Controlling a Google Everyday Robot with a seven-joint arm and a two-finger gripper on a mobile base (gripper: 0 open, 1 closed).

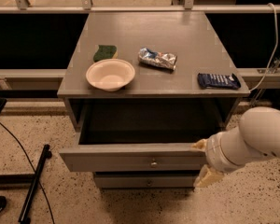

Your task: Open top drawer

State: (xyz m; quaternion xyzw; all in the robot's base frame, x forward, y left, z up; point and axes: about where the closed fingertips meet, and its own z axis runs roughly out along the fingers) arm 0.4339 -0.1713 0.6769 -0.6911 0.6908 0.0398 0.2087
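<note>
The top drawer [121, 158] is a wide grey wooden drawer with a small round metal knob [153, 163] at the centre of its front. It stands pulled well out of the grey cabinet [144, 31], and its dark inside shows behind the front. My gripper [202, 161] is at the right end of the drawer front, on a thick white arm [252, 141] coming from the right. Its two cream fingers stand apart, one at the front's top edge [199, 145] and one below its bottom edge [205, 176].
A narrower drawer front [130, 181] sits shut below. On the cabinet top lie a white bowl [110, 74], a green sponge [105, 52], a foil packet [157, 58] and a dark blue packet [219, 80]. A black pole [35, 183] lies on the floor at left.
</note>
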